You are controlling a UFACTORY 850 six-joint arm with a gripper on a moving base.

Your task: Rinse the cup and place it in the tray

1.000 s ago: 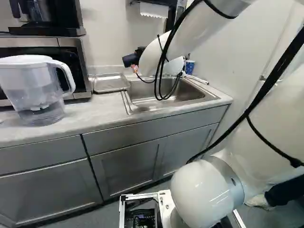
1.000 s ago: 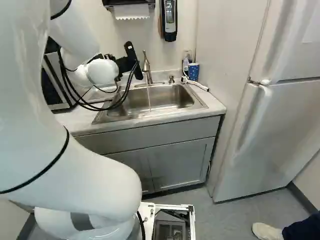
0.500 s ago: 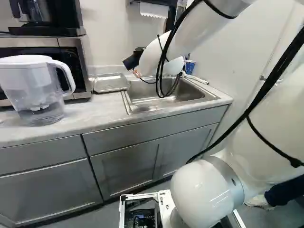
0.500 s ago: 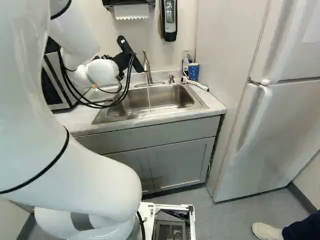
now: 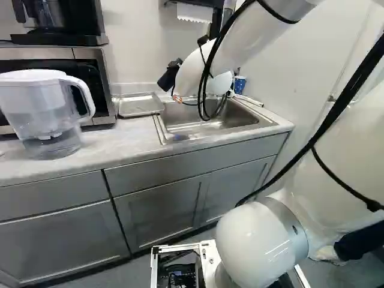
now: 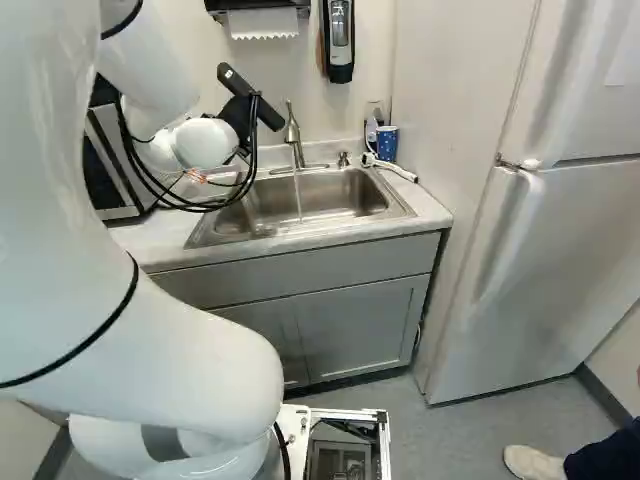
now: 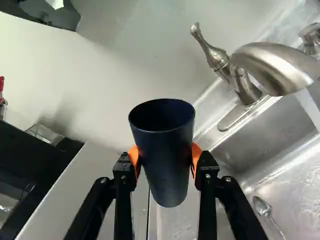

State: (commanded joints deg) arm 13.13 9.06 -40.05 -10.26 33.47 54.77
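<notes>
In both base views we stand behind the arm [image 6: 170,360], facing ahead and slightly down; they share the sink [image 6: 340,192] at middling range, the left reaching to the pitcher [image 5: 45,114] at its left edge, the right to the fridge [image 6: 560,260] at its right. From the wrist we look closely upon the faucet [image 7: 272,67] and that same sink.

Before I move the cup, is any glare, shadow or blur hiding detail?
Wrist view: glare on the faucet, the inside of the cup nearly black, water a pale smear; left base view: a bright streak on the arm's lower joint; right base view: water faint against the sink.
</notes>
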